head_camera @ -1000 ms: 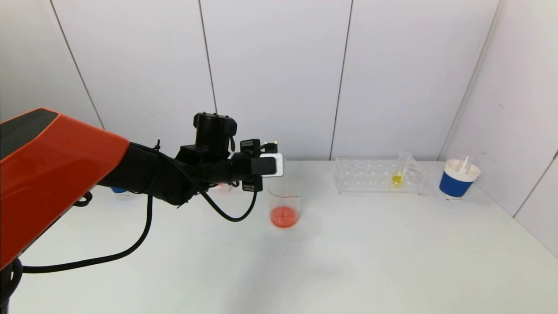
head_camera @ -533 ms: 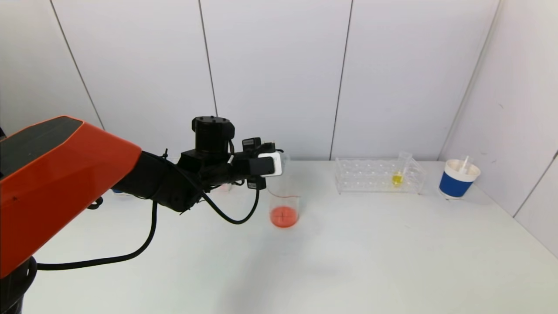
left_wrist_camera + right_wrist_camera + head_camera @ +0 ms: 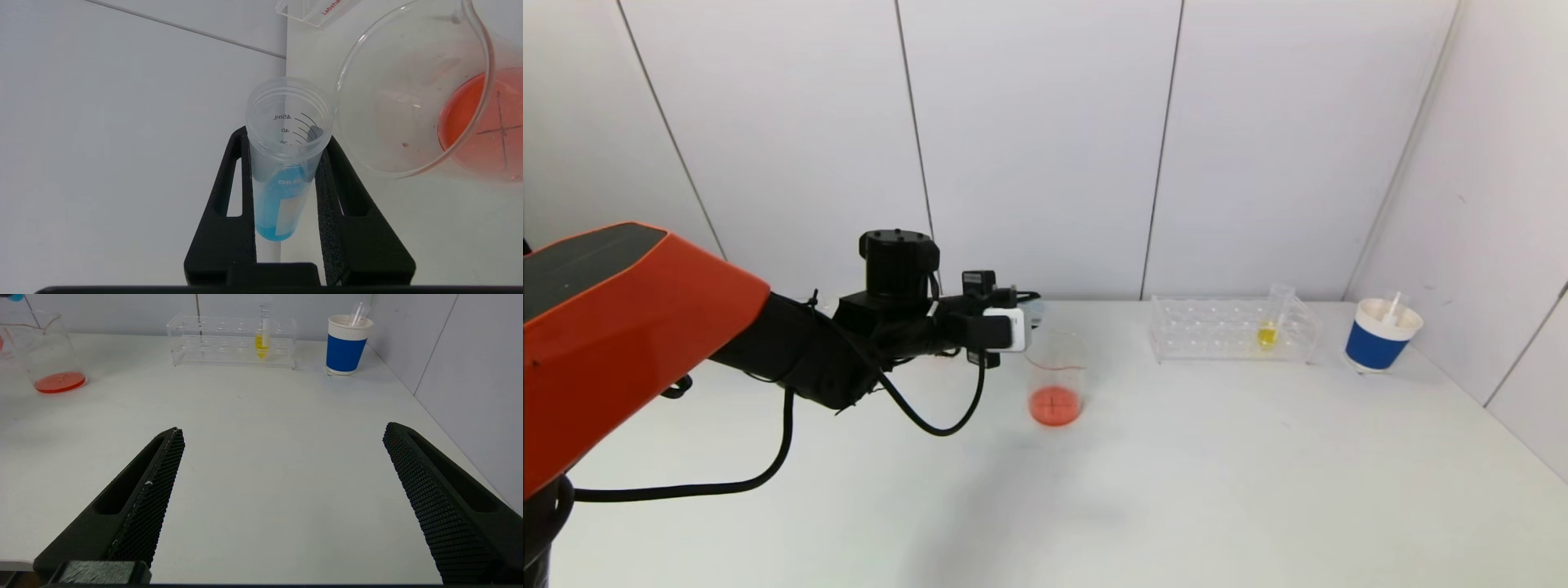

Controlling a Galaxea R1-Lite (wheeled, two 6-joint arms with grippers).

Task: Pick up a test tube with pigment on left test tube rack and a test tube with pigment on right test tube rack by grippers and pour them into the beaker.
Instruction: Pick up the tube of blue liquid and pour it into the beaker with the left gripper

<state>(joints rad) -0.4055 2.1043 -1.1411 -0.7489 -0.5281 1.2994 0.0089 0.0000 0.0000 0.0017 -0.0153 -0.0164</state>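
My left gripper (image 3: 1023,317) is shut on a clear graduated test tube (image 3: 282,183) with blue pigment pooled at its closed end. The tube lies about level, its open mouth just beside the rim of the glass beaker (image 3: 1055,384), which holds a shallow layer of orange-red liquid (image 3: 482,126). The right test tube rack (image 3: 1233,331) stands at the back right with one tube of yellow pigment (image 3: 1267,331) upright in it. The left test tube rack is hidden behind my left arm. My right gripper (image 3: 284,430) hovers open over bare table, well short of the rack (image 3: 231,341).
A blue-and-white paper cup (image 3: 1380,335) with a pipette in it stands right of the rack, near the side wall. White wall panels close the back of the table. A corner of a clear rack (image 3: 322,10) shows beyond the held tube.
My left arm has shifted only slightly, with the tube's mouth beside the beaker's rim. The right gripper is unchanged.
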